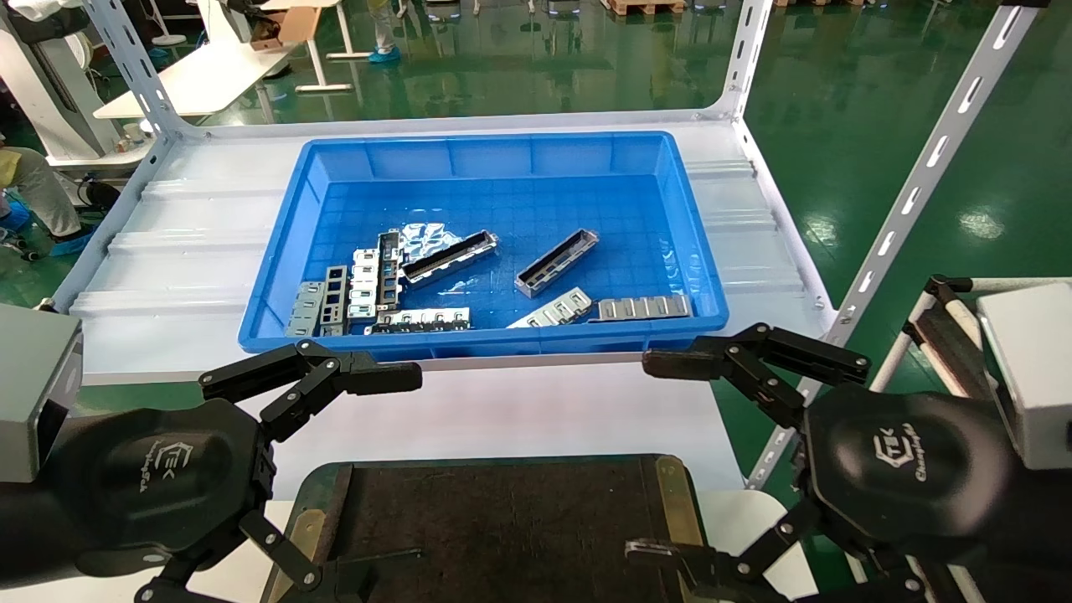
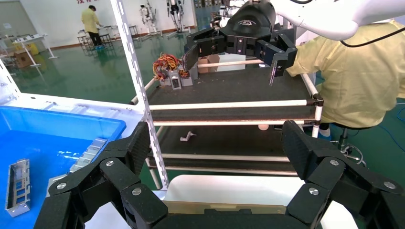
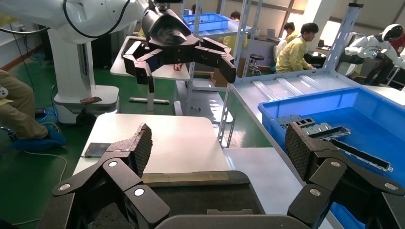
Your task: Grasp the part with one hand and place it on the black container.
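At the left of the head view, the left gripper [image 1: 368, 477] is held high over the left side of the black container [image 1: 502, 519], its jaws spread wide with nothing between them; the same wide spread is seen in the left wrist view [image 2: 217, 143]. The black container is seen at the near edge of the scene, between the two arms, its dark mat bare where visible. Farther back, on the white shelf [image 1: 167, 276], a blue bin [image 1: 293, 226] is set, well apart from the container. Flat perforated strips [image 1: 352, 289] are clustered in the bin's near left part. Just right of them, a silver channel bar [image 1: 450, 257] lies at an angle on the bin floor. The part [image 1: 557, 263], a second channel bar with a dark inner slot, lies tilted near the middle of the bin, apart from the first and untouched by either gripper. More flat strips [image 1: 643, 307] lie along the near right wall. At the right, the right gripper [image 1: 662, 456] is held above the container's right side, its jaws likewise fully parted and empty, as shown in the right wrist view [image 3: 217, 143].
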Controlling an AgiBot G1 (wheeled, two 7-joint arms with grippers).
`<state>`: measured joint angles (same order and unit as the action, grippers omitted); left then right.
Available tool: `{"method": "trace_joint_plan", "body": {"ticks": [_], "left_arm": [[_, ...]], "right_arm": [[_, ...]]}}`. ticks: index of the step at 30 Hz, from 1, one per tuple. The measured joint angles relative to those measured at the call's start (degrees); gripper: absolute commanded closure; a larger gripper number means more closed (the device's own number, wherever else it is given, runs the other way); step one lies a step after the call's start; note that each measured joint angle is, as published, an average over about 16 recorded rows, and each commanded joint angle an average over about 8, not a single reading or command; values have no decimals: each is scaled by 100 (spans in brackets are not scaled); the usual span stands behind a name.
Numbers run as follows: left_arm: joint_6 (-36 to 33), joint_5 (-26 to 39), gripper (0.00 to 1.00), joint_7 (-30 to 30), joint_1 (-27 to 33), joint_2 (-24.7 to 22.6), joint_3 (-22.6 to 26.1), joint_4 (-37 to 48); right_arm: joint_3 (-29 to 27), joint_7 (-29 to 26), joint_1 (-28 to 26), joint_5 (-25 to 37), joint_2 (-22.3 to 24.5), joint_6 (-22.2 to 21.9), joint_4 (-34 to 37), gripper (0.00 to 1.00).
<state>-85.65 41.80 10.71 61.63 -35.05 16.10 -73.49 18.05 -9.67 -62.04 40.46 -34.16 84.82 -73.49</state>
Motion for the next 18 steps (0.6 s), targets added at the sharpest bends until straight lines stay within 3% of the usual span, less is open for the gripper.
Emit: {"method": "trace_joint_plan", "body": {"ticks": [18], "left_arm": [[22, 9, 0, 3, 2, -4, -1, 6]], "right_arm": [[0, 0, 0, 0, 0, 0, 1, 0]]}}
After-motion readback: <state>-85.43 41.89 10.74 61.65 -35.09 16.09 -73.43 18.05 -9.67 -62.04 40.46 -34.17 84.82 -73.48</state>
